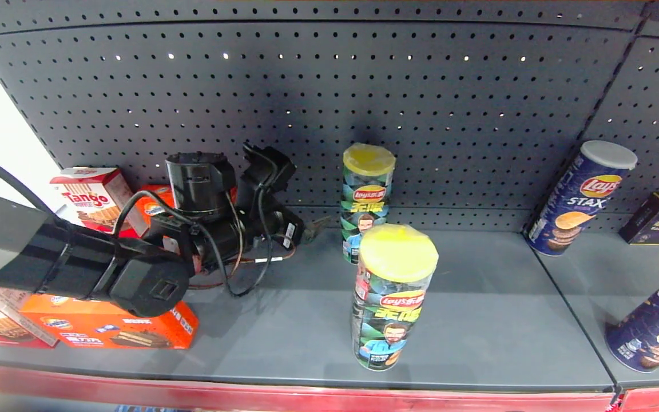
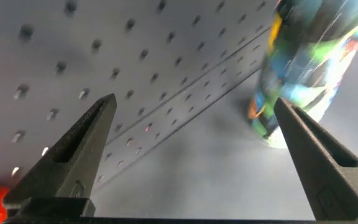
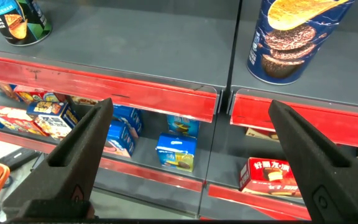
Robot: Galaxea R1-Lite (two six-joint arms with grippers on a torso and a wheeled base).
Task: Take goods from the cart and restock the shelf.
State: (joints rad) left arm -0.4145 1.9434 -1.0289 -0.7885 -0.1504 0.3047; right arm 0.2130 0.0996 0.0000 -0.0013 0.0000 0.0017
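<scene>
Left tool [image 2: 194, 99] spread, empty — over the shelf [image 1: 478, 320] beside the rear chip can [image 1: 368, 197]; right tool [image 3: 189, 103] likewise spread, empty.

My left arm [image 1: 135, 274] covers part of the front orange box [image 1: 135, 335], the right edge cuts the lower dark blue can [image 1: 652, 332], and in my left wrist view the green can [image 2: 309, 68] is blurred.

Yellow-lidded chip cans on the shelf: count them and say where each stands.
2. One yellow-lidded can stands at the back by the pegboard; the other stands nearer the front of the shelf. Others could be hidden.
</scene>
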